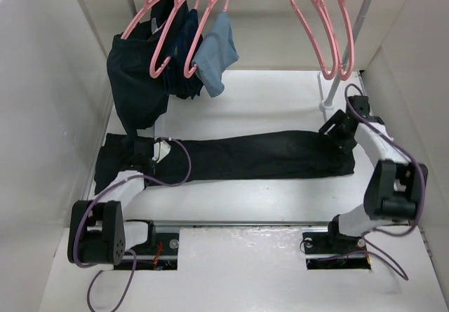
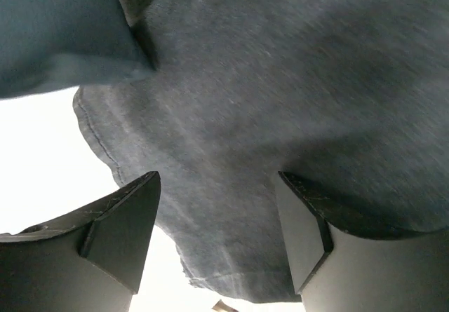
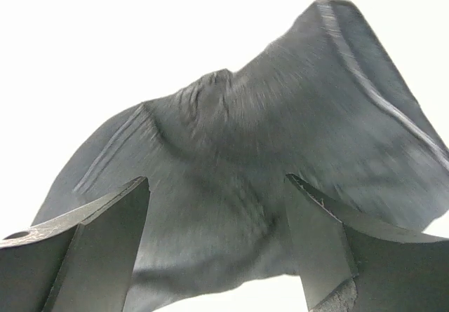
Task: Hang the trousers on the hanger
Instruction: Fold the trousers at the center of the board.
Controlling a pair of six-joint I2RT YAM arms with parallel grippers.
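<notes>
Trousers: lying flat and stretched across the table, one end under each gripper, not yet near any hanger.
Left gripper: low over the left end of the cloth, jaws apart with fabric showing between them, nothing pinched.
Right gripper: low over the right end by a hem, jaws wide astride a raised fold, nothing pinched.
Hanger: an empty pink one hanging at the back right beside another like it, well apart from the trousers.
Risk, thin grip: closing on the top layer alone would probably leave the lower layer to sag or slide free on the lift.
Risk, uneven lift: raising one end ahead of the other could bunch the soft cloth or drag it toward the table edge.
Risk, left neighbour: navy garment hanging just behind the left gripper, easy to snag on the way up.
Risk, hanger: thin, light and free to swing, so likely to turn away or get knocked loose when pushed by the cloth.
</notes>
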